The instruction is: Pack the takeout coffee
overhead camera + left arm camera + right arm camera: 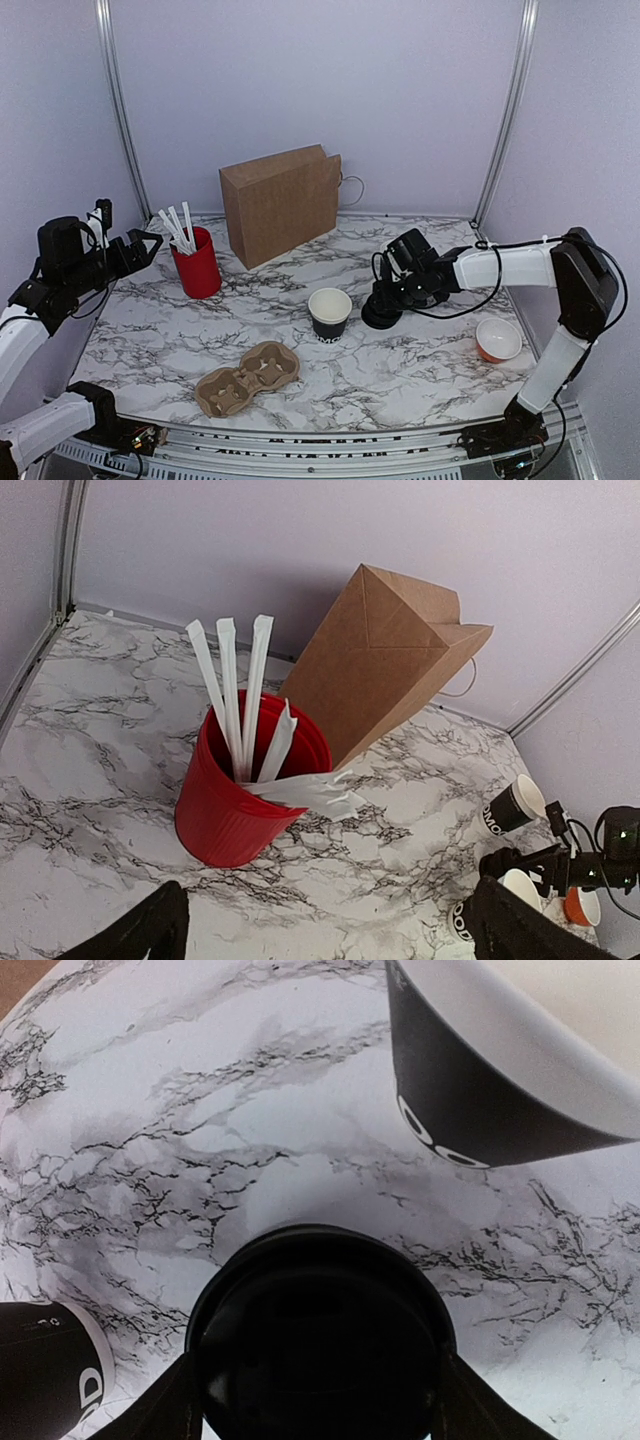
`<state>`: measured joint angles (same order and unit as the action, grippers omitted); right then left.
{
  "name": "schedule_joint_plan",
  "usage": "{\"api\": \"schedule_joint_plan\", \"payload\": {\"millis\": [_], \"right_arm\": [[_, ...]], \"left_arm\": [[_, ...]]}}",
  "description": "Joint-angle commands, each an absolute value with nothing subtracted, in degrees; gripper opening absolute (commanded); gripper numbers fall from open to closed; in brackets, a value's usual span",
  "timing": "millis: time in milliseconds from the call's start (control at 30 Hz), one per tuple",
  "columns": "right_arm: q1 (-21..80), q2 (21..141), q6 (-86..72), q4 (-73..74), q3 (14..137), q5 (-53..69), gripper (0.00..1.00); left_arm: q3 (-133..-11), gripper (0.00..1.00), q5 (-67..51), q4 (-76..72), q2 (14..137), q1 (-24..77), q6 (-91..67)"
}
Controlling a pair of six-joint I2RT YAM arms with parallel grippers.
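My right jaws are down over a loose black lid. It lies flat on the table (420, 370), right of centre, with no cup under it. My 2 fingers (160, 1415) flank the black lid and look hard against its rim, but I cannot tell whether they are pressing or merely alongside. My left jaws hang spread wide, holding nothing, up by the red cup (245, 800) of white sticks (235, 695), well apart from the action.

Now the worries. I seem to sit low, at lid level. Squeeze there and the lid could pop out. Squeeze it too hard and it buckles. The open cup (330, 312) stands just beside on the left, between me and the cardboard carrier (248, 377), so a low swing that way would knock it over. The paper bag (280, 205) stands at the back.
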<state>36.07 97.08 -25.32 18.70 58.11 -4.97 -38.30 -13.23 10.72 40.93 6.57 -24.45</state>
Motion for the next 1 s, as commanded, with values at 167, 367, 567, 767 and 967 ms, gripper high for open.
{"api": "schedule_joint_plan", "payload": {"millis": [167,367,567,767,967], "right_arm": [[34.2,94.0,-27.0,14.9,56.4,-1.8,0.70],[33.8,93.0,-26.9,13.8,55.4,-0.6,0.74],[33.7,92.9,-26.4,13.2,55.0,-0.2,0.73],[33.6,93.0,-26.1,12.7,53.8,-0.7,0.74],[33.6,92.7,-26.9,11.4,52.2,-0.7,0.74]], "left_arm": [[-40.4,0.99,-22.2,9.1,44.0,8.5,-23.4],[-44.5,0.99,-20.4,11.0,44.7,14.8,-24.0],[-44.5,0.99,-16.2,11.3,44.7,20.3,-26.1],[-42.6,0.99,-14.4,11.3,44.3,22.9,-27.2],[-40.5,0.99,-13.1,11.4,43.2,23.5,-27.3]]}}
